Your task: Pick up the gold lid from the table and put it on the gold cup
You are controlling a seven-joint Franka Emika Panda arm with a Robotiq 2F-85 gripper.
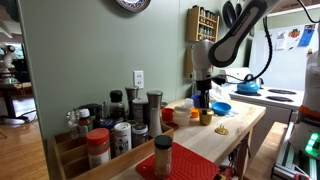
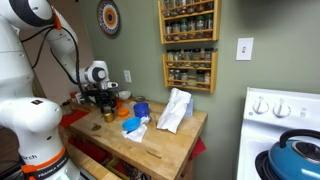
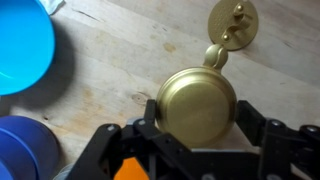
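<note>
Wood desk (image 1: 235, 125) stands along the green wall in an exterior view, and the robot arm (image 1: 235, 35) bends down to it. The gripper (image 1: 203, 101) is down at the gold cup (image 1: 205, 117), which stands upright on the desk. The gold lid (image 1: 221, 130) lies flat on the wood near the cup but apart from it, closer to the front edge. A blue bowl (image 1: 221, 108) sits just behind the lid. Many spice jars (image 1: 115, 130) crowd the near end of the desk.

In an exterior view the gripper (image 2: 106, 99) is low over a corner of the desk (image 2: 160, 145), near the blue bowl (image 2: 141, 108) and a white cloth (image 2: 175, 110). The cup and the lid are small here, but I can tell them apart.

In the wrist view the gold cup (image 3: 195, 100) is in the middle, seen from above. The two fingers (image 3: 148, 135) stand spread, one on each side of the cup and very close to its wall. I cannot tell if they press on it or only stand beside it. The gold lid (image 3: 232, 20) lies on bare wood beyond the cup, not touching it. The blue bowl (image 3: 20, 45) is at the edge of the view.
</note>
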